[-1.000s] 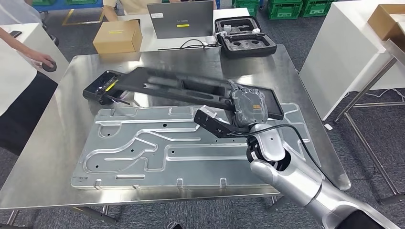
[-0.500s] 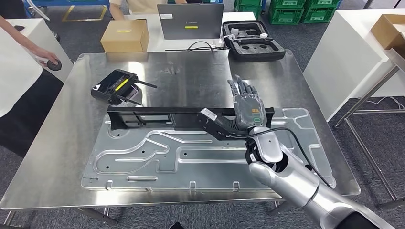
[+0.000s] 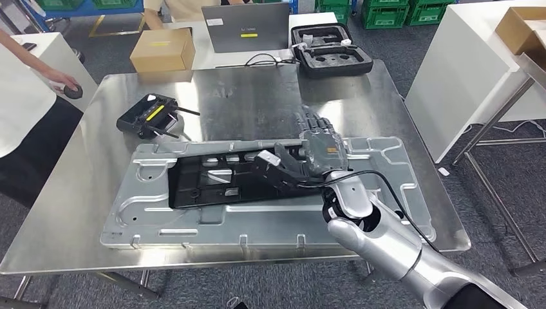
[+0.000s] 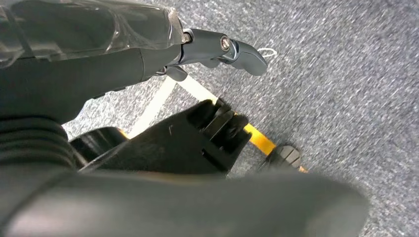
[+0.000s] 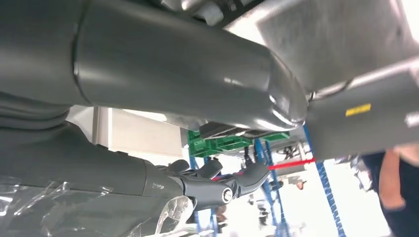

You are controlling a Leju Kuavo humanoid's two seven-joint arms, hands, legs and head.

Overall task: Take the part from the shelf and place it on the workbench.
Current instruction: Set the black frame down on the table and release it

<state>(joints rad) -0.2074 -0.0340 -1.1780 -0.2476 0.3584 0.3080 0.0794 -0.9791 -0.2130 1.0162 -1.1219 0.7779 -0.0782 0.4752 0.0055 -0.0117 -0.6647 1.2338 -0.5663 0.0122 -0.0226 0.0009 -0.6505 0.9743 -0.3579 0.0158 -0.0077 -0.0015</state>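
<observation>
Silver arm, black cable, grey robot hand

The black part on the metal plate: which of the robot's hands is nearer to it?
Right. The right hand rests at the black part's end on the workbench; the left hand hangs over grey floor.

A black remote controller with a yellow label lies on the steel table. Behind it, on a white table, there are a cardboard box, a grey laptop and an open black foam case. Green crates stand on the floor further back.
</observation>
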